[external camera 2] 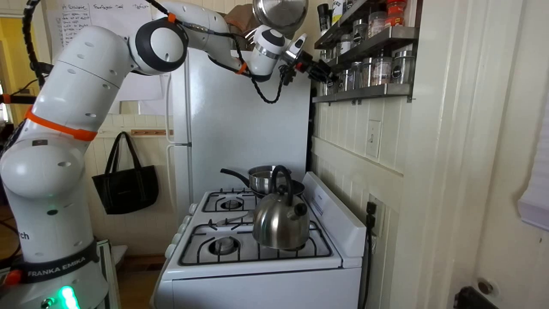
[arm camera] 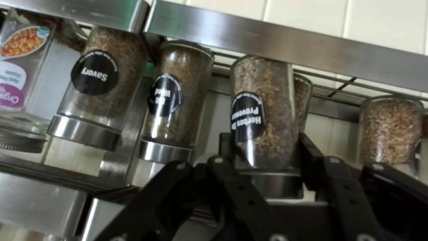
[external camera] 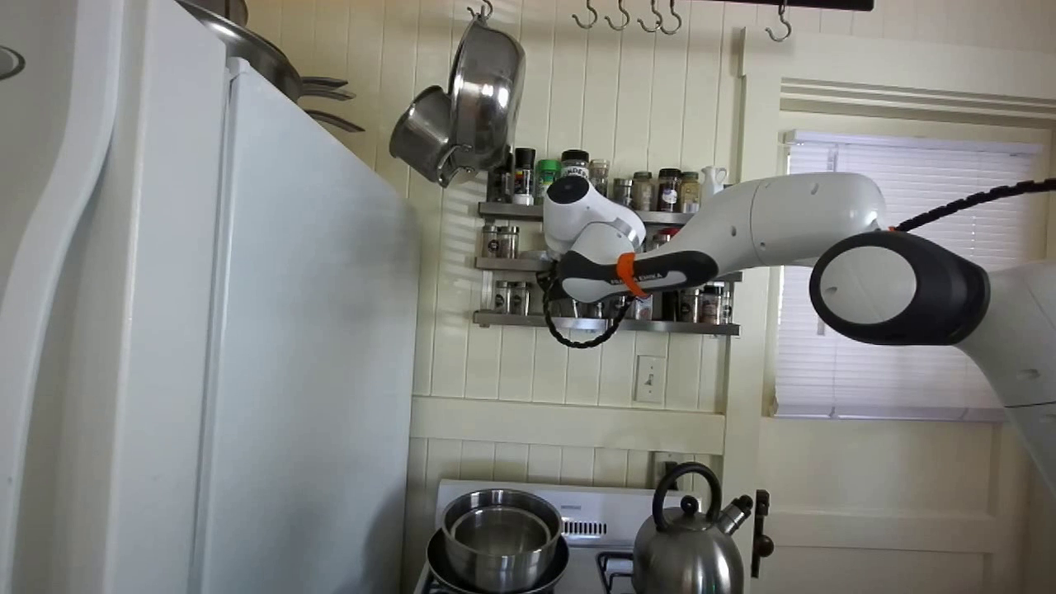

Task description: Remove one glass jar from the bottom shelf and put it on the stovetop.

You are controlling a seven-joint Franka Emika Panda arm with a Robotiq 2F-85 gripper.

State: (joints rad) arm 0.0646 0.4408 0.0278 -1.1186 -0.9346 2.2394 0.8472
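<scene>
The bottom shelf is a silver metal rack tier with a front rail point(arm camera: 321, 53), seen in the wrist view, which is upside down. It also shows in both exterior views point(external camera: 685, 328) point(external camera 2: 373, 91). A glass jar point(arm camera: 272, 90) labelled Herbes De Provence stands at the rail. My gripper point(arm camera: 266, 142) has a finger touching each side of this jar near its metal lid. In an exterior view the gripper point(external camera 2: 328, 76) is at the shelf's far part; elsewhere the arm hides it. The white stovetop point(external camera 2: 257, 268) with dark grates is below.
A Dill Weed jar point(arm camera: 180, 97) and a Savory jar point(arm camera: 103, 70) stand beside the held jar, and another stands apart point(arm camera: 389, 129). A further jar is partly hidden behind it. A middle shelf point(external camera 2: 377, 40) hangs above. A kettle point(external camera 2: 276, 225) and pans point(external camera 2: 263, 178) stand on the stovetop.
</scene>
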